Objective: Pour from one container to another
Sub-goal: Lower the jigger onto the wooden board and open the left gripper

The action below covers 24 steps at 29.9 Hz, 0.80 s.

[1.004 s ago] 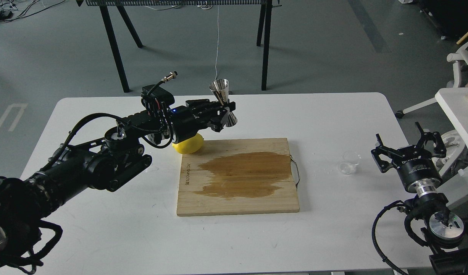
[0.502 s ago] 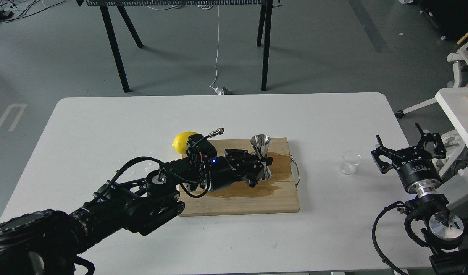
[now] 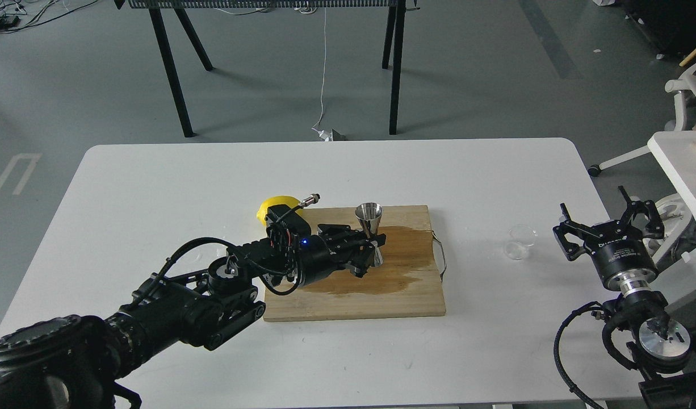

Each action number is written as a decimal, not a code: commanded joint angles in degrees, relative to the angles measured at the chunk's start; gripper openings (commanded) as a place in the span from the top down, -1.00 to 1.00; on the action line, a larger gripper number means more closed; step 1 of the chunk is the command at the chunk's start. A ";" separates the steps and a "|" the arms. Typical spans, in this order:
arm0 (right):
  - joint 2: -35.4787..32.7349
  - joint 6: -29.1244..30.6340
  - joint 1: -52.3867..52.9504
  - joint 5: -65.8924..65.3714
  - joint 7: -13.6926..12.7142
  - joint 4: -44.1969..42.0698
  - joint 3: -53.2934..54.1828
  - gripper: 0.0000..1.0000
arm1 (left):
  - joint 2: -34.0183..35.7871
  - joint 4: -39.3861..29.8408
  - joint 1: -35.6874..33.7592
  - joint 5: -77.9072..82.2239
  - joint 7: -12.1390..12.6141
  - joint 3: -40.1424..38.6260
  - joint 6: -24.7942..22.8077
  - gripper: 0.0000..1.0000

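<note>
Two containers in play, neither tipped yet. Left claw (image 3: 372, 250) clamped on waist of steel jigger (image 3: 370, 230), w/ jigger upright over wooden board (image 3: 382, 295); can't tell whether its foot touches the board or hangs just above. Jigger mouth faces up; contents not visible from head view.

Clear cup (image 3: 519, 242) sits on white bench (image 3: 126, 187), right of board, apart from board's wire handle (image 3: 440, 258). Upright, nothing gripping it. Liquid level inside: too transparent to tell. Right claw (image 3: 609, 218) hangs just beside cup on its right, fingers spread, holding nothing.

Progress est.: receiver (jigger) looks positioned or nearly so. Left to do: right claw closes on cup, lifts, carries it to jigger, tilts over jigger mouth. So pour proper not begun, judged from cup untouched on bench.

Large dark wet patch on board around and below jigger; source unknown. A few droplets on bench near cup. Lemon (image 3: 271, 207) at board's far-left corner, partly hidden by left arm.

Writing: small burnt/printed line along board's left edge, mostly covered by arm, unreadable. Pale lettering on right claw's body, too small to read. No other labels seen.
</note>
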 commanded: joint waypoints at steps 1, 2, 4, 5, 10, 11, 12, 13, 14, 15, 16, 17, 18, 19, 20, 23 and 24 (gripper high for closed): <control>0.02 0.00 0.07 0.00 0.00 0.00 0.00 -0.98 | 0.20 0.91 0.01 0.04 0.00 0.05 0.16 0.71; 0.02 0.00 -0.01 0.00 0.00 0.00 0.00 -0.98 | 0.20 0.91 0.10 -0.05 0.00 0.05 0.25 0.71; -0.07 0.00 0.07 0.00 0.00 0.00 0.00 -0.98 | 0.20 0.91 0.19 0.04 0.00 0.05 0.25 0.71; 0.01 0.00 -0.01 0.00 0.00 0.00 0.00 -0.98 | 0.20 0.91 0.19 -0.05 0.00 0.05 0.25 0.70; 0.02 0.00 -0.01 0.00 0.00 0.00 0.00 -0.98 | 0.20 0.91 0.19 -0.05 0.00 0.05 0.25 0.56; 0.02 0.00 -0.01 0.00 0.00 0.00 0.00 -0.98 | 0.20 0.91 0.19 -0.05 0.00 0.05 0.25 0.55; -0.07 0.00 -0.01 0.00 0.00 0.00 0.00 -0.98 | 0.29 0.91 0.19 -0.05 0.00 0.05 0.33 0.54; 0.01 0.00 -0.01 0.00 0.00 0.00 0.00 -0.98 | 0.29 1.00 0.19 -0.05 0.00 0.05 0.60 0.52; 0.02 0.00 -0.10 0.00 0.00 0.00 0.00 -0.98 | 0.29 0.91 0.10 -0.05 0.00 0.05 0.69 0.51; -0.07 0.00 -0.10 0.00 0.00 0.00 0.00 -0.98 | 0.38 1.00 0.10 -0.05 0.00 0.05 0.69 0.49; -0.07 0.00 -0.19 0.00 0.00 0.00 0.00 -0.98 | 0.47 1.00 0.19 -0.14 0.00 0.05 0.77 0.47; -0.07 0.00 -0.19 0.00 0.00 0.00 0.00 -0.98 | 0.55 1.00 0.10 -0.14 0.00 0.05 0.77 0.47; 0.01 0.00 -0.28 0.00 0.00 0.00 0.00 -0.98 | 0.55 1.00 0.10 -0.14 0.00 0.05 0.77 0.46; -0.07 0.00 -0.28 0.00 0.00 0.00 0.00 -0.98 | 0.64 1.09 0.10 -0.14 0.00 0.05 0.77 0.45; 0.01 0.00 -0.28 0.00 0.00 0.00 0.00 -0.98 | 0.56 1.35 0.10 -0.14 0.00 0.05 0.77 0.43; -0.07 0.00 -0.28 0.00 0.00 0.00 0.00 -0.98 | 0.64 1.70 0.19 -0.14 0.00 0.05 0.77 0.37; -0.07 0.00 -0.28 0.00 0.00 0.00 0.00 -0.98 | 0.64 1.70 0.19 -0.14 0.00 0.05 0.77 0.37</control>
